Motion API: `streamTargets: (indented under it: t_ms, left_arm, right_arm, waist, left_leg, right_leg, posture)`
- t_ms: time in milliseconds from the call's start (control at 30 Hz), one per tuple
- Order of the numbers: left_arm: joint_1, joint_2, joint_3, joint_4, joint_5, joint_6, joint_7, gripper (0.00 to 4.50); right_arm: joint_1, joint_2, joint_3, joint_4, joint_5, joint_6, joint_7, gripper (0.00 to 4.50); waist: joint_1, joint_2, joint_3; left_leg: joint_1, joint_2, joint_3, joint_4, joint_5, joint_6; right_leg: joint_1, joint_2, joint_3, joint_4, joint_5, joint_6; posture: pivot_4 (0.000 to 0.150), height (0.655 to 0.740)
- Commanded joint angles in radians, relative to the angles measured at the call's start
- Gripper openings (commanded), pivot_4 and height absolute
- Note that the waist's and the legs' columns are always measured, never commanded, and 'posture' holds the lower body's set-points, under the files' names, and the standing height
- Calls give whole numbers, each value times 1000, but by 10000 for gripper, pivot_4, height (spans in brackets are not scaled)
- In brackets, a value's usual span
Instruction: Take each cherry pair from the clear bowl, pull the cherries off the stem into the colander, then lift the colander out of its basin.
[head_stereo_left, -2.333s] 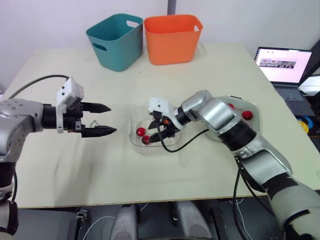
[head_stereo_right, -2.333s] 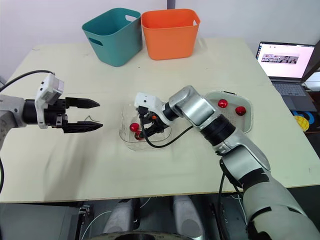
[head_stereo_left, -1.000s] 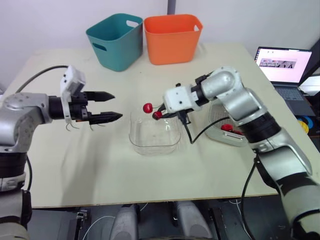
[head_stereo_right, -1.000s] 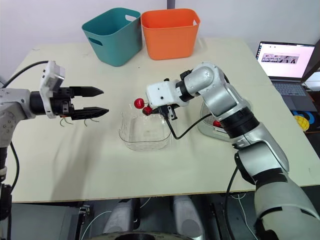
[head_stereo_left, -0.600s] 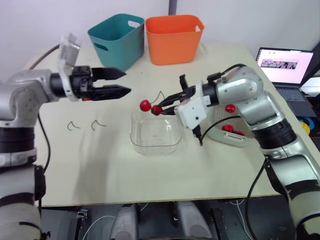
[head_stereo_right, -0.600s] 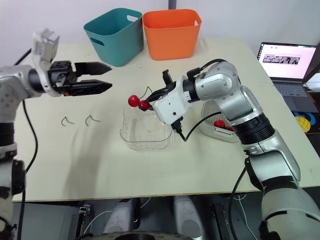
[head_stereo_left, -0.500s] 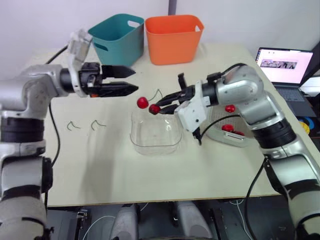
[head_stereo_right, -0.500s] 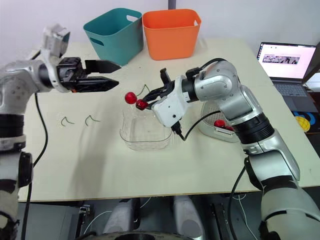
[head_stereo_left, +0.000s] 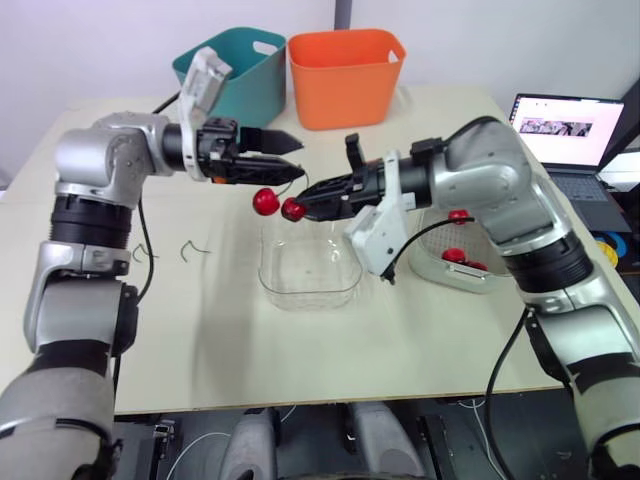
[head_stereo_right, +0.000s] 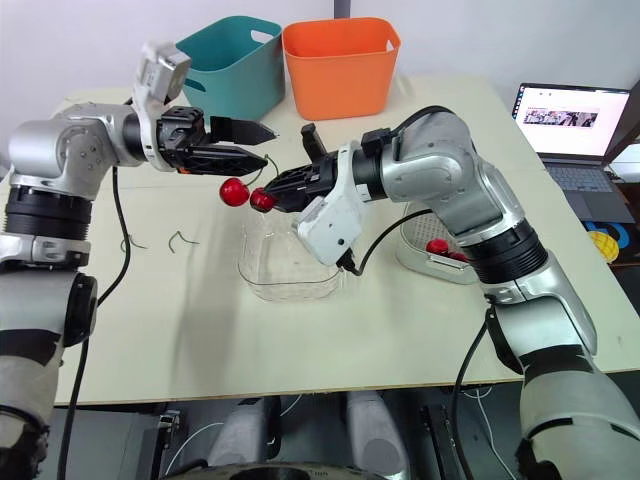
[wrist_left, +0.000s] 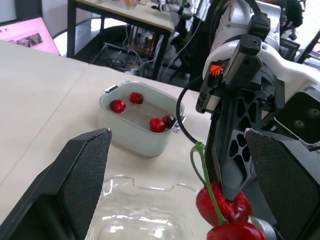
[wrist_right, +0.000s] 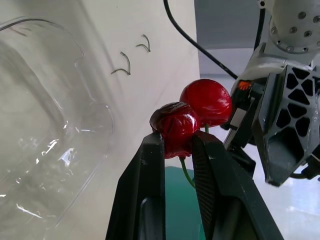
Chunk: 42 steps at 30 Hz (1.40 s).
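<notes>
While the right tool (wrist_right: 177, 140) is clamping one cherry of the pair (head_stereo_left: 292, 209) over the bowl (head_stereo_left: 310, 285), the free cherry (head_stereo_left: 264, 201) is hanging on its far side, just under the open left tool (head_stereo_left: 298, 158), the nearer one for pulling. The stem (wrist_left: 201, 175) is arching up between that tool's fingers. Four cherries (wrist_left: 156, 124) are lying in the colander (wrist_left: 140, 137) behind the right tool, two bare stems (head_stereo_left: 196, 243) are lying on the surface (head_stereo_left: 200, 330), and the bowl is looking empty.

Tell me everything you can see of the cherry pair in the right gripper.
The cherry pair is two glossy red cherries, one darker and wrinkled, joined by a thin green stem. The right gripper is shut on the darker cherry; the brighter one sits free beside it. The pair is in the air by the clear bowl's far rim, close under the open left gripper, with no contact visible.
</notes>
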Motion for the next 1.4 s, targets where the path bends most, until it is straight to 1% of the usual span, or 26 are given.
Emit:
streamTargets:
  t_ms: [33, 67, 167, 200, 233, 267, 433, 533, 700, 800, 867, 967, 1033, 1067, 1100, 1133, 1233, 1267, 1300, 1367, 1400]
  left_arm:
    - [-26, 1, 19, -4, 12, -10, -11, 45000]
    - [-22, -2, 16, -6, 16, -12, -14, 45000]
    - [-14, -13, 15, -9, 21, -9, -16, 39085]
    - [-11, -17, 15, -11, 23, -9, -15, 36133]
    - [-9, -22, 16, -12, 24, -9, -12, 32967]
    - [-8, -26, 18, -14, 23, -7, -11, 28511]
    - [-5, -31, 24, -29, 8, 27, -23, 10265]
    - [3, -23, 27, -44, -2, 48, -38, 148]
    - [8, -14, 50, -44, 5, 36, -16, 148]
    - [12, -9, 79, -45, 3, 23, 7, 0]
    - [16, -8, 99, -49, 3, 13, 30, 0]
    - [19, -10, 132, -47, 5, -7, 75, 0]
    - [25, -8, 151, -53, 2, -15, 97, 0]
    - [28, -8, 160, -60, 0, -22, 108, 0]
    - [31, -9, 168, -66, -1, -26, 118, 0]
    - [34, -10, 173, -73, -3, -27, 126, 0]
    - [38, -12, 185, -100, -13, -27, 141, 0]
    - [38, -13, 188, -109, -16, -27, 143, 0]
    - [38, -14, 190, -116, -19, -26, 145, 0]
    - [34, -22, 191, -128, -23, -31, 153, 0]
    - [31, -28, 190, -132, -25, -34, 158, 0]
  right_arm:
    - [-34, 5, -25, -44, 2, -10, -20, 5566]
    - [-35, 6, -25, -45, 2, -9, -21, 5566]
    - [-38, 6, -24, -47, -1, -8, -25, 5483]
    - [-38, 6, -23, -48, -2, -8, -26, 5483]
    - [-38, 6, -23, -49, -2, -7, -27, 5483]
    - [-38, 6, -22, -50, -3, -8, -28, 5483]
    - [-44, 10, -21, -48, -11, -7, -33, 5483]
    - [-46, 10, -21, -41, -19, -11, -37, 5483]
    - [-45, 7, -30, -33, -30, -2, -49, 5483]
    - [-35, -1, -45, -36, -3, 46, -43, 15001]
    - [-14, -19, -59, -53, 41, 94, -21, 21426]
    - [42, -42, -107, -115, 150, 270, 4, 32343]
    - [90, -61, -157, -170, 237, 441, 15, 39337]
    - [119, -69, -185, -199, 290, 562, 13, 43204]
    - [144, -76, -207, -225, 339, 677, 7, 44366]
    - [163, -76, -226, -249, 385, 779, -4, 44366]
    - [187, -22, -327, -320, 641, 1231, -111, 44366]
    - [175, 23, -380, -324, 752, 1400, -173, 44366]
    - [163, 67, -430, -319, 839, 1526, -232, 44366]
    - [130, 155, -527, -295, 983, 1750, -340, 44366]
    - [114, 195, -566, -283, 1027, 1817, -390, 44366]
  waist:
    - [0, 0, 0]
    - [0, 0, 0]
    - [1, 0, 0]
    - [1, 0, 0]
    - [1, 0, 0]
    - [1, 0, 0]
    - [0, 0, 0]
    - [0, 0, 0]
    - [0, 0, 0]
    - [0, 0, 0]
    - [1, 0, 0]
    - [4, 0, 0]
    - [6, 0, 0]
    - [8, 0, 0]
    - [10, 0, 0]
    - [12, 0, 0]
    - [10, 0, 0]
    - [8, 0, 0]
    - [5, 0, 0]
    - [3, 0, 0]
    - [3, 0, 0]
  left_leg:
    - [0, 0, 0, 0, 0, 0]
    - [0, 0, 0, 0, 0, 0]
    - [0, 0, 0, 0, 0, 0]
    - [0, 0, 0, 0, 0, 0]
    - [0, 0, 0, 0, 0, 0]
    - [0, 0, 0, 0, 0, 0]
    - [0, 0, 0, 0, 0, 0]
    - [0, 0, 0, 0, 0, 0]
    - [0, 0, 0, 0, 0, 0]
    - [0, 0, 0, 0, 0, 0]
    - [0, 0, 0, 0, 0, 0]
    - [0, 0, 0, 0, 0, 0]
    - [0, 0, 0, 1, 0, 0]
    - [0, 0, 0, 1, 0, 0]
    - [0, 0, 0, 1, 0, 0]
    - [0, 0, -1, 1, 0, 0]
    - [0, 0, -1, 1, 0, 0]
    - [0, 0, -1, 1, 0, 0]
    - [0, 0, -1, 1, 0, 0]
    - [1, 0, -1, 1, 0, 0]
    - [1, 0, -1, 1, 0, 0]
  right_leg:
    - [0, 0, 0, 0, 0, 0]
    - [0, 0, 0, 0, 0, 0]
    - [0, 0, 0, 0, 0, 0]
    - [0, 0, 0, 0, 0, 0]
    - [0, 0, 0, 0, 0, 0]
    - [0, 0, 0, 0, 0, 0]
    - [0, 0, 0, 0, 0, 0]
    - [0, 0, 0, 0, 0, 0]
    - [0, 0, 0, 0, 0, 0]
    - [0, 0, 0, 0, 0, 0]
    - [0, 0, 0, 0, 0, 0]
    - [0, 0, 0, 0, 0, 0]
    - [1, -1, 0, 0, 0, 0]
    - [1, -1, 0, 0, 0, 0]
    - [1, -1, 0, 0, 0, 0]
    - [1, -1, 0, 0, 0, 0]
    - [1, -1, 0, 0, 0, 0]
    - [1, -1, 0, 1, 0, 0]
    - [1, 0, 0, 1, 0, 0]
    - [1, 0, 0, 2, 0, 0]
    - [1, 0, 0, 2, 0, 0]
  posture:
    - [1500, 7400]
    - [1500, 7400]
    - [1500, 7400]
    - [1500, 7400]
    - [1500, 7400]
    - [1500, 7400]
    - [1500, 7400]
    - [1500, 7400]
    - [1500, 7400]
    - [1500, 7400]
    - [1500, 7400]
    - [1500, 7400]
    - [1500, 7400]
    - [1500, 7400]
    - [1500, 7400]
    - [1500, 7400]
    - [1500, 7400]
    - [1500, 7400]
    - [1500, 7400]
    - [1500, 7400]
    - [1500, 7400]
